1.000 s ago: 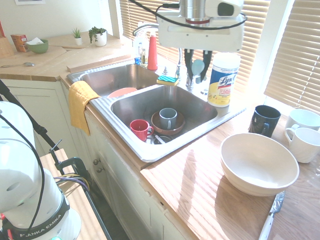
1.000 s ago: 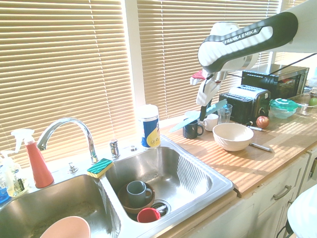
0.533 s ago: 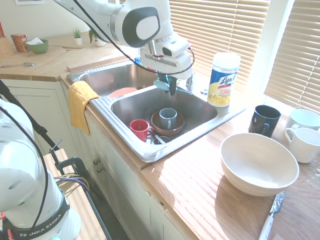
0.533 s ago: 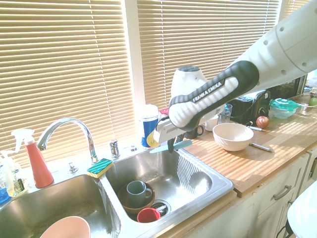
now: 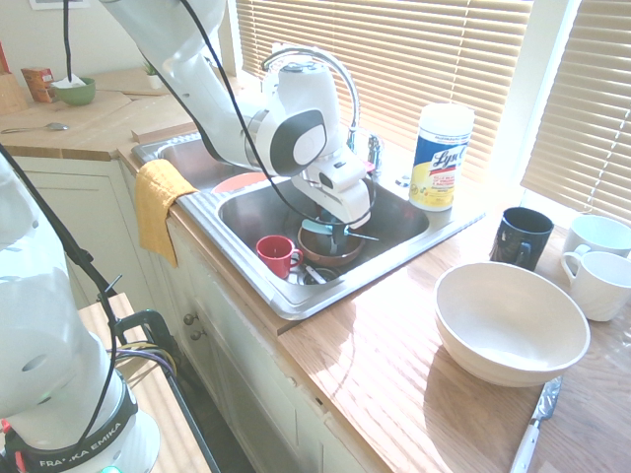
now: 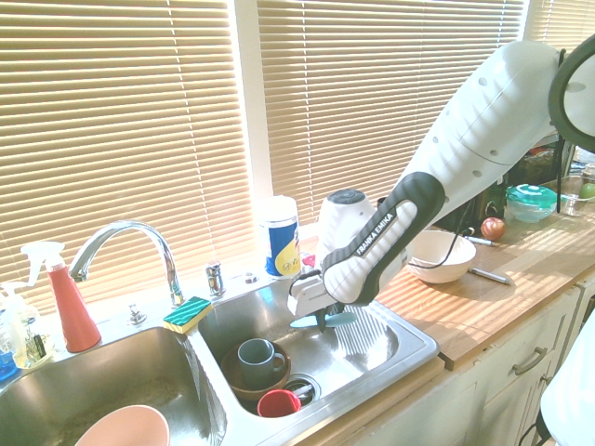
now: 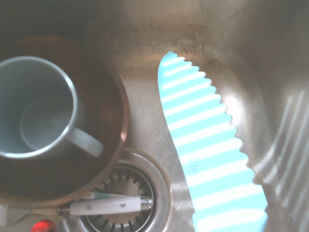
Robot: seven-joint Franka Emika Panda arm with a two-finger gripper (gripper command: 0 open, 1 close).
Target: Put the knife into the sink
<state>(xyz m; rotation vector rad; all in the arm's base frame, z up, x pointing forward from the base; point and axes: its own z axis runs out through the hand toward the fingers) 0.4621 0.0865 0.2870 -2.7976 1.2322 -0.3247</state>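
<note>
Knife point(image 7: 207, 140) now carried lower, from above the sink's far edge to over the right basin of the sink point(image 6: 420, 351), second exterior view; right of the grey mug point(image 6: 257, 362). Gripper point(image 6: 322, 321) closed on it. Release apparently still needed.
</note>
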